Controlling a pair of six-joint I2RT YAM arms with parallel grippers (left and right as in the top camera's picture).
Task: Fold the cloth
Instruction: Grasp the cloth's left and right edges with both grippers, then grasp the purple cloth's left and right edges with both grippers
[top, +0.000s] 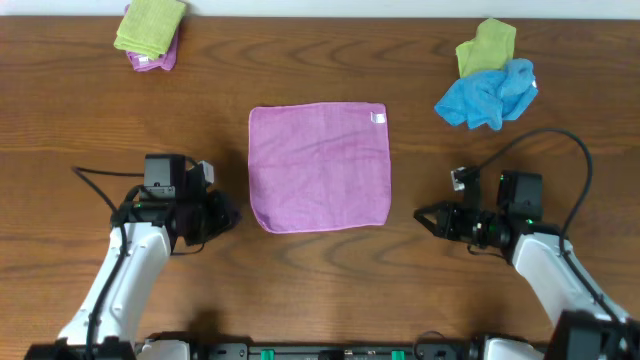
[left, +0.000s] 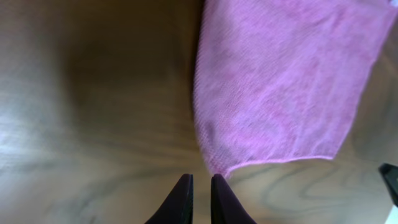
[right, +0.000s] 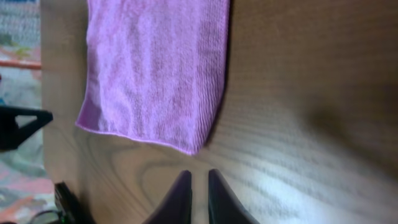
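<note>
At the near edge of the table (top: 70, 110), two arms, one to each side of the cloth.

Left gripper (left: 200, 180): fingers narrowly parted with a slim gap between the tips, pinching nothing; tips just short of the cloth's (left: 280, 87) near left corner, not touching it.

Right gripper (right: 199, 176): fingers likewise narrowly parted, nothing between them; tips just short of the near right corner of the cloth (right: 155, 68).

Cloth (top: 318, 168): mauve-purple, spread flat and unfolded at mid-table between the two grippers; small white tag (top: 378, 119) at its far right corner.

Far left: yellow-green cloth (top: 150, 25) lying on a purple cloth (top: 155, 60).

Far right: second yellow-green cloth (top: 487, 45) touching a crumpled blue cloth (top: 490, 95).
</note>
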